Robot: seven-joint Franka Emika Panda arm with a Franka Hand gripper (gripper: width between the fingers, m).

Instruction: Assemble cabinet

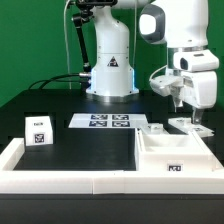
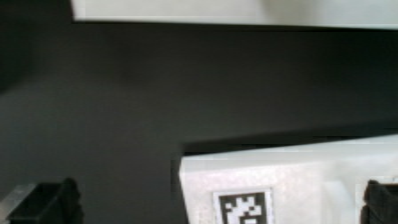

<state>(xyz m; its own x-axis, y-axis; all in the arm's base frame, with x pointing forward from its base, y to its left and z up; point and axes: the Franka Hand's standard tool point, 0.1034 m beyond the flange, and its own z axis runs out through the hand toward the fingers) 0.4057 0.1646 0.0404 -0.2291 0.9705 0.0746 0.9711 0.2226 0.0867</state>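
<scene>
The end effector (image 1: 184,112) hangs with jaws wide, gripping nothing, straddling a tagged white piece (image 2: 294,180). The cabinet (image 1: 175,155) lies on the table (image 1: 80,150) at the exterior view's lower right, opening upward, long axis left-right across the frame. Risk: an off-centre descent lands 1 finger on the piece and skews it.

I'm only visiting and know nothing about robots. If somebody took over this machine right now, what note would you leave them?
End effector: open, holding nothing, hovering above a tagged white panel at the exterior view's right.
Cabinet box: on the table, nearer the front on that same side, small loose white pieces behind it.
Marker board mid-table; small white cube toward the exterior view's left.
Done: no parts look joined yet.
Left: probably grasp the panel, then fit the pieces to the box.
</scene>
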